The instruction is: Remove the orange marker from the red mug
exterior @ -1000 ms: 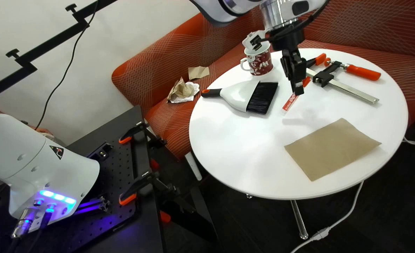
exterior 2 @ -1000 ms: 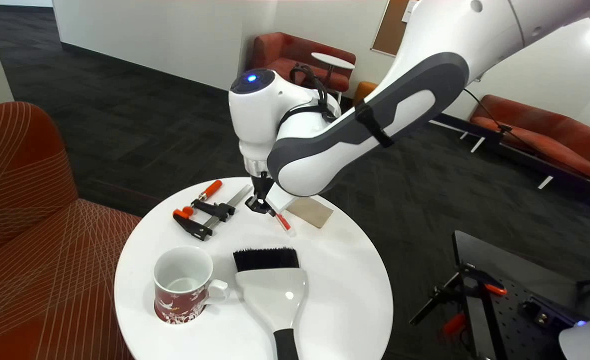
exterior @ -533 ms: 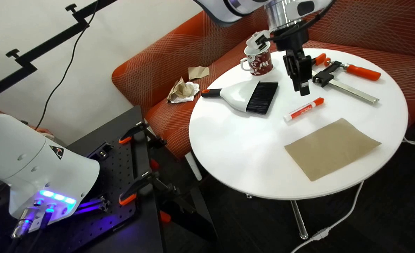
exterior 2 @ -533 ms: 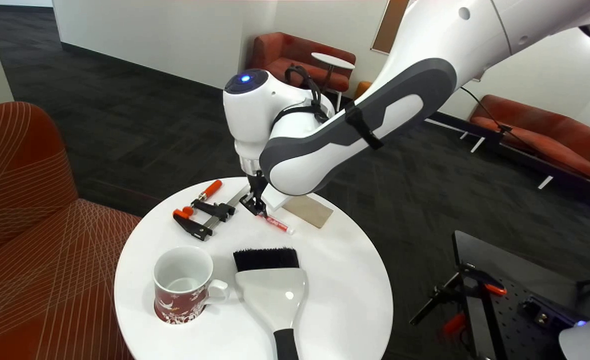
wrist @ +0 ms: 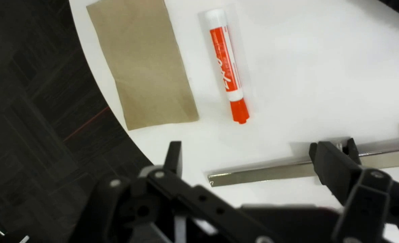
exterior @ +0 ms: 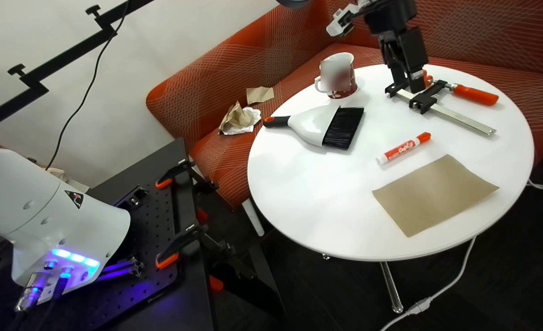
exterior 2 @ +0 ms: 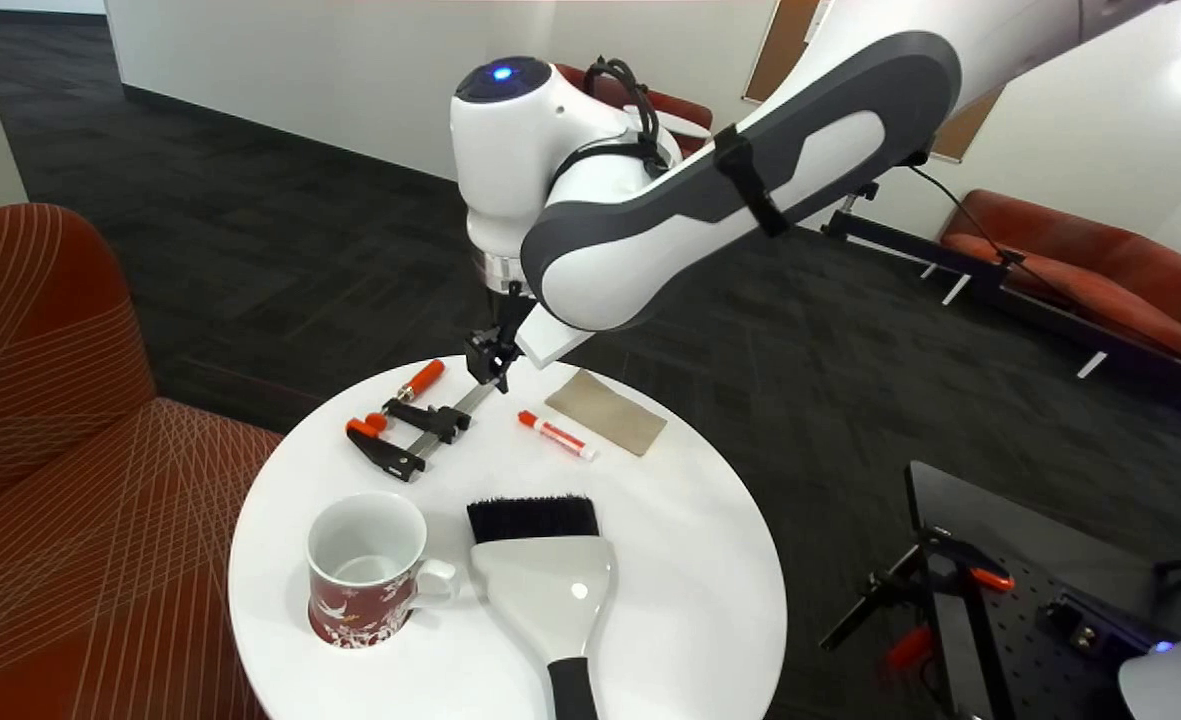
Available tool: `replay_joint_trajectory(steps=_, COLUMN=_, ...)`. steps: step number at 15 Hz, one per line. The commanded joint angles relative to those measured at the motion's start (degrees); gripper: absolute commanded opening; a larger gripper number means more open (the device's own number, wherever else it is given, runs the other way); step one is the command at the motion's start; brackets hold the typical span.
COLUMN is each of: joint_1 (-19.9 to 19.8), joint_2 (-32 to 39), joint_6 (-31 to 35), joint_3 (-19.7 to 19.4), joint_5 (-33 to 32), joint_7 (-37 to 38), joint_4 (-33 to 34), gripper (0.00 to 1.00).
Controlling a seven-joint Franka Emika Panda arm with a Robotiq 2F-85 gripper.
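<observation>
The orange marker (exterior: 403, 148) lies flat on the white table, outside the mug, in both exterior views. In the wrist view the marker (wrist: 225, 64) shows whole, its orange cap pointing toward the gripper. At the table's edge the red mug (exterior 2: 360, 600) stands upright, and no marker shows inside it. A blurred patch covers part of the mug (exterior: 344, 93) in an exterior view. My gripper (wrist: 250, 146) is raised above the table near the clamp, clear of the marker. Its fingers are wide apart with nothing gripped; the clamp's metal bar passes below them.
An orange-and-black clamp (exterior: 460, 119) lies under and beside the gripper. A brown paper sheet (exterior: 436, 195) is next to the marker. Between mug and marker sits a white brush with black bristles (exterior: 344, 128). A red sofa (exterior: 234, 87) borders the table.
One second ago the marker hung tilted in the gripper. It was let go, dropped flat and shifted slightly toward the paper. The gripper opened and rose away toward the clamp.
</observation>
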Motion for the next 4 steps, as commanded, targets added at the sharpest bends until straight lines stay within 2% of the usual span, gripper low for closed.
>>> replay_joint_trajectory(steps=1, joint_1=0.2, joint_2=0.0, joint_6=-0.1, joint_3=-0.3, joint_5=0.4, joint_7=-0.3, joint_4=0.3, gripper=1.0)
replay_joint_trajectory(steps=4, joint_1=0.2, joint_2=0.4, joint_6=-0.1, joint_3=-0.3, joint_5=0.5, joint_7=-0.3, joint_4=0.3, gripper=1.0)
